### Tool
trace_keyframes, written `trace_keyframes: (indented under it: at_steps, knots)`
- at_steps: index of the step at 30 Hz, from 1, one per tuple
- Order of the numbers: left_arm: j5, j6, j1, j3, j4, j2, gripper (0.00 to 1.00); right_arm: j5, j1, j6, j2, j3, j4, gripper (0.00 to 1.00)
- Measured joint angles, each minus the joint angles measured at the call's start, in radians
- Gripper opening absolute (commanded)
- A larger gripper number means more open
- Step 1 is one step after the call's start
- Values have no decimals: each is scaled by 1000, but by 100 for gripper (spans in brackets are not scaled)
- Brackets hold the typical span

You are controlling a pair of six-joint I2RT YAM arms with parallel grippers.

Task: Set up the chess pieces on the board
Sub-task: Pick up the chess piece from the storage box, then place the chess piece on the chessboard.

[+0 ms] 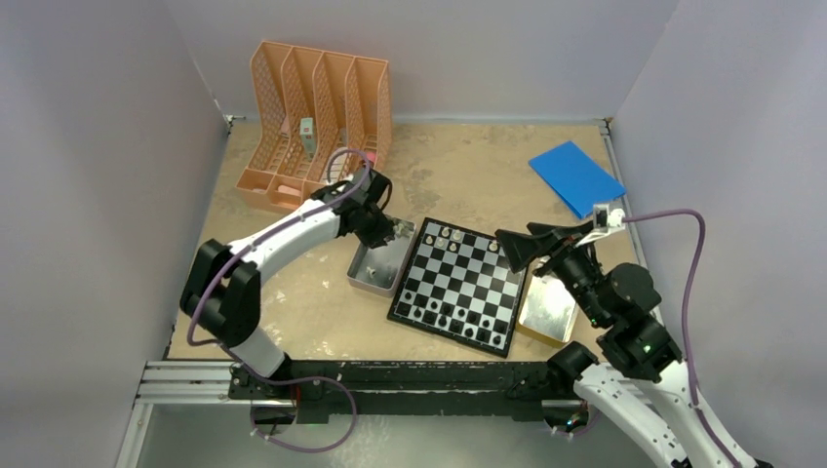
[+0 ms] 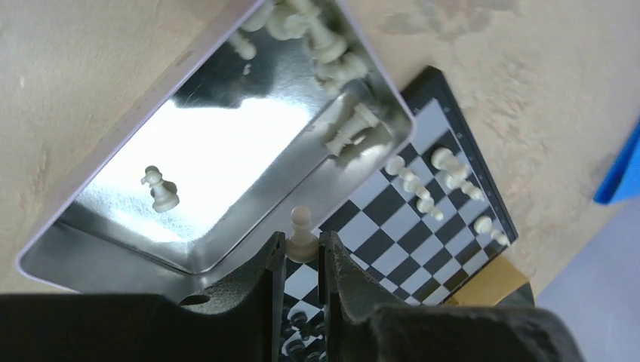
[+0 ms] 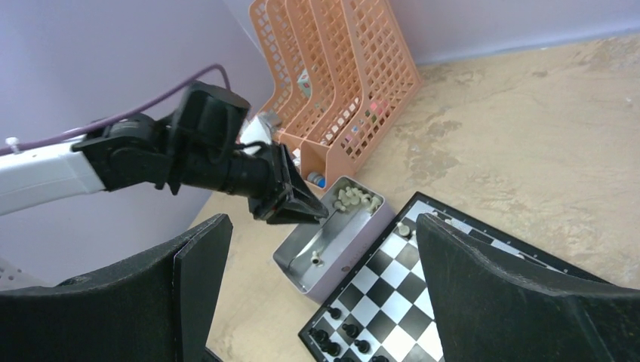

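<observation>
The checkered board (image 1: 458,285) lies mid-table. A few white pieces (image 1: 451,234) stand on its far rows and black pieces (image 1: 439,312) on its near rows. My left gripper (image 1: 398,232) hangs over the back part of the open metal tin (image 1: 375,268). In the left wrist view this gripper (image 2: 303,249) is shut on a white pawn (image 2: 302,235), held above the tin. More white pieces (image 2: 332,53) lie heaped in the tin (image 2: 226,143), one alone (image 2: 160,190). My right gripper (image 1: 512,252) is open and empty above the board's right side (image 3: 321,222).
A second shiny tin (image 1: 546,310) lies right of the board under the right arm. An orange file rack (image 1: 317,117) stands at the back left. A blue flat sheet (image 1: 575,177) lies at the back right. Walls enclose the table on three sides.
</observation>
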State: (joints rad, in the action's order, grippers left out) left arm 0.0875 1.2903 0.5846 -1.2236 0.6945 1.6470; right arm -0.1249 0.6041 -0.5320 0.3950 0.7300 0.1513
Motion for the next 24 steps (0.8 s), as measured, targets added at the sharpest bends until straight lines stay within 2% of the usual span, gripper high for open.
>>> trace_keyframes:
  at_steps: [8,12,16,21,24]
  knots:
    - [-19,-374,0,170,-274,-263,10,60,0,-30,98,-1,-51,94]
    - [-76,-591,0,235,-409,-391,9,85,0,-42,152,-1,-67,94]
    - [-157,-784,0,246,-509,-457,5,108,0,-56,196,-1,-103,92]
    - [-294,-974,0,279,-598,-483,0,199,0,-71,278,30,-152,84]
    - [-397,-1071,0,341,-663,-510,0,280,0,-76,352,69,-178,73]
